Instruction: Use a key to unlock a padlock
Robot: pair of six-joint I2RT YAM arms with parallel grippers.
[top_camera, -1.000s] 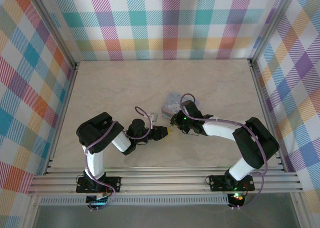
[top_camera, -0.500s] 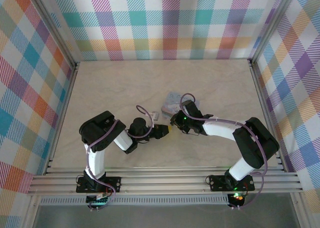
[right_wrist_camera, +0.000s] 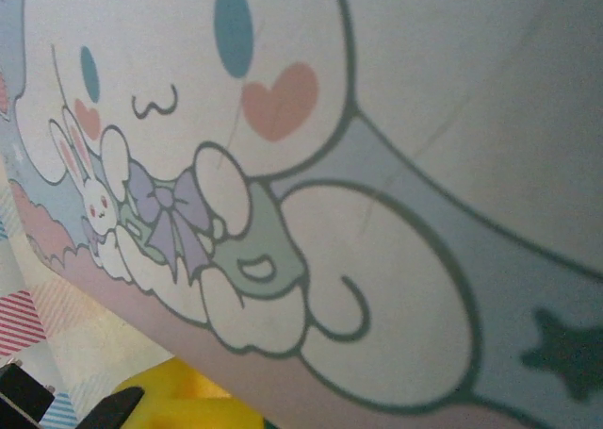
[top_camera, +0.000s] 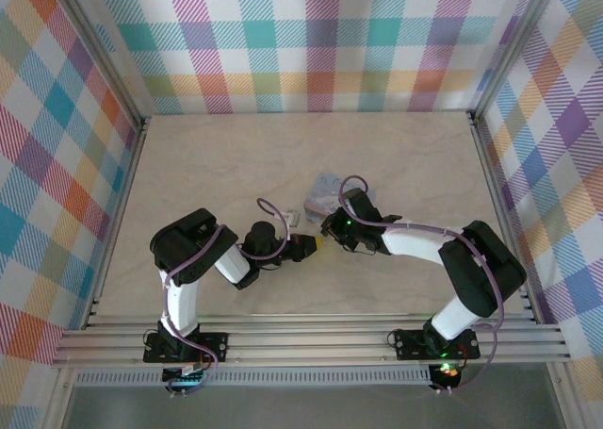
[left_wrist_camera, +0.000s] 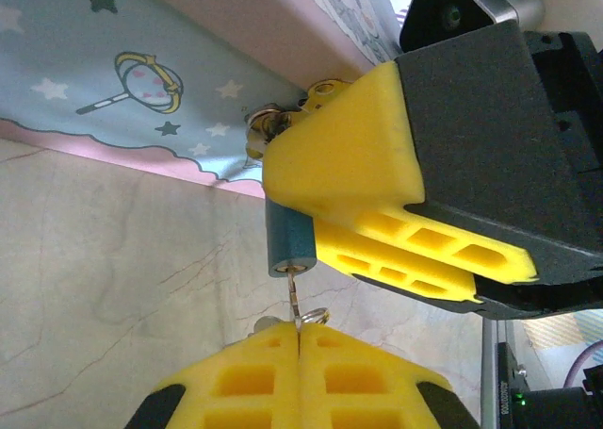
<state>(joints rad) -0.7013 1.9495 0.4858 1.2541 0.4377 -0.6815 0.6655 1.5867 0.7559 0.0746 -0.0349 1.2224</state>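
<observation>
The box (top_camera: 327, 189) is a pale blue-grey block lying mid-table; its starry side (left_wrist_camera: 104, 80) and its cartoon-printed face (right_wrist_camera: 311, 193) show close up. My right gripper (top_camera: 329, 228) is clamped on the padlock at the box's latch, its yellow fingers (left_wrist_camera: 349, 165) beside the dark blue lock cylinder (left_wrist_camera: 288, 240). The key (left_wrist_camera: 296, 292) is a thin metal sliver with a small ring. My left gripper (left_wrist_camera: 300, 339) is shut on it, and the blade's tip reaches the cylinder's end face. The left gripper (top_camera: 314, 246) sits just left of the right one.
The pale marbled table (top_camera: 283, 156) is walled by checked panels with aluminium rails (top_camera: 311, 335) at the near edge. Both arms crowd the middle, wrists nearly touching. One yellow finger (right_wrist_camera: 179, 401) of the right gripper peeks past the edge of the box.
The left gripper with the key has edged slightly right toward the padlock. The right arm and the padlock have stayed put.
</observation>
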